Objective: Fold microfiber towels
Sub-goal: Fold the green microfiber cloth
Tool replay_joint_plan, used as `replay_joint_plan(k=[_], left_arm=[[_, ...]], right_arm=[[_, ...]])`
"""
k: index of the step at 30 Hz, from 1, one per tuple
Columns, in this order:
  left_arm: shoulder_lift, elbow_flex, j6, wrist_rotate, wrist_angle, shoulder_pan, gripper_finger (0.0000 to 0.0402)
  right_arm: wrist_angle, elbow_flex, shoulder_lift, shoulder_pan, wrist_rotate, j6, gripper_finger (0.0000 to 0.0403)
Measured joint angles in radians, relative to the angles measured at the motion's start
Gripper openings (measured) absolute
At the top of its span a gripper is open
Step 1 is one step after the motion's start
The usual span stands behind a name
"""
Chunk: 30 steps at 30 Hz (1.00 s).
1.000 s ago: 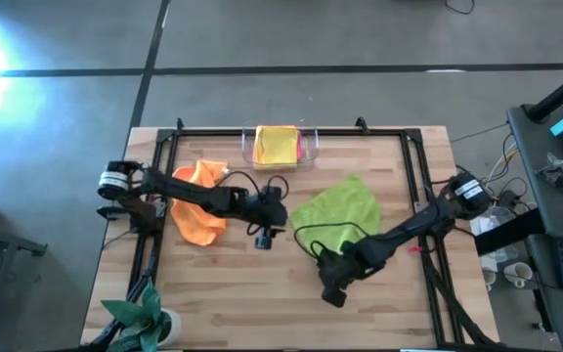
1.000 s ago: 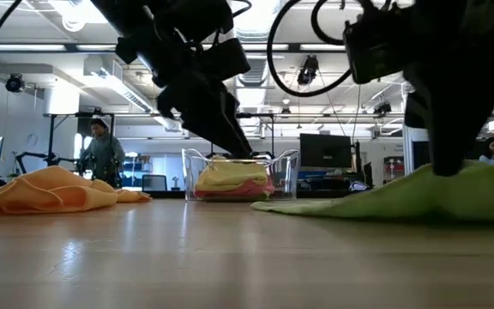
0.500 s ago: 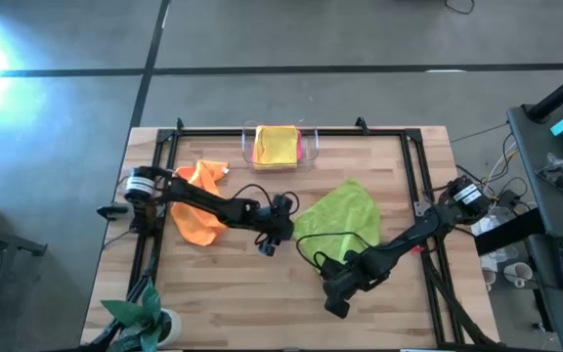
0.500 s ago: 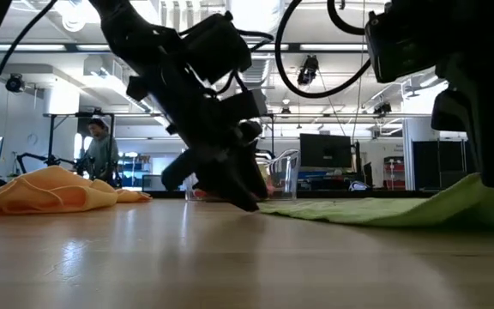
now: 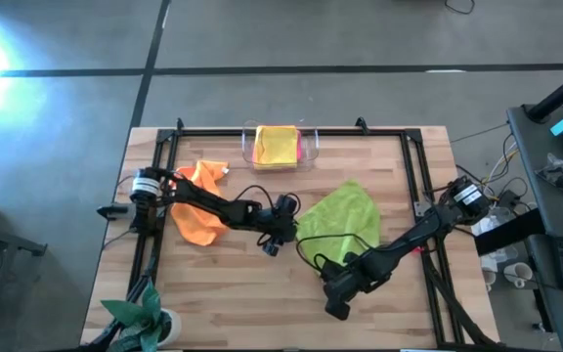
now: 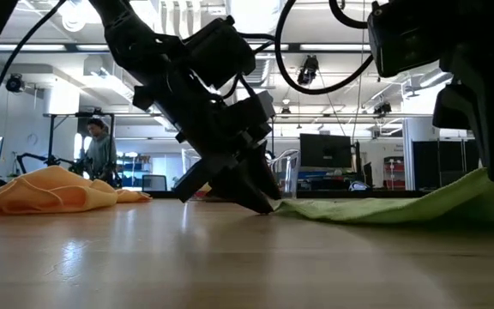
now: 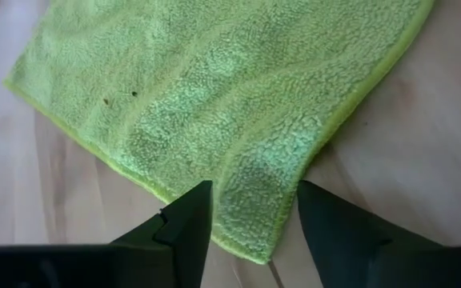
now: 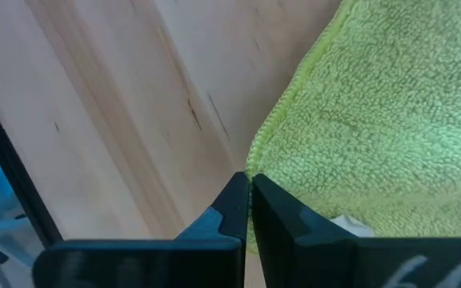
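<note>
A lime green towel [image 5: 342, 217] lies spread on the table right of centre. My left gripper [image 7: 250, 196] is low at its left corner [image 7: 254, 228], open, one finger on each side of that corner. My right gripper [image 8: 249, 188] is at the towel's near side and shut on it. An orange towel [image 5: 198, 203] lies crumpled at the left. A yellow towel [image 5: 277, 145] rests folded in the clear tray [image 5: 248, 149] at the far edge, with pink showing beneath it. My left gripper stands with its fingers [image 7: 189, 218] astride the towel's corner; whether they touch the cloth I cannot tell. My right gripper pinches the towel's hemmed edge [image 8: 256, 160] between its two shut fingers, slanting down from above. That part [image 6: 478, 182] is raised a little off the table; the rest lies flat.
A black frame [image 5: 291, 131] runs around the work area. A potted plant [image 5: 140, 318] stands at the near left corner. Bare wood lies along the near edge and between the two towels. A person [image 6: 99, 154] stands far off in the room.
My left gripper has come down, rolling as it went, and moved toward the table's right edge to the lime towel's left corner. My right gripper has shifted slightly while shut on the towel. The towel's raised right part is still lifted about as high as before.
</note>
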Motion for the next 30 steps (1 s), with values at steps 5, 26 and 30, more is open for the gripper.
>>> replay_joint_plan(k=[5, 26, 30], left_arm=[[-0.001, -0.002, 0.0, 0.009, -0.004, -0.001, 0.0103], [-0.346, 0.04, -0.08, 0.199, -0.526, -0.03, 0.0001], [-0.485, 0.048, -0.09, 0.199, -0.632, -0.03, 0.0]], right_arm=[[0.01, 0.0, 0.0, 0.002, 0.0, -0.001, 0.0008], [0.016, 0.049, -0.065, 0.055, 0.073, 0.103, 0.0008], [-0.04, 0.13, -0.076, 0.055, 0.188, 0.072, 0.0008]])
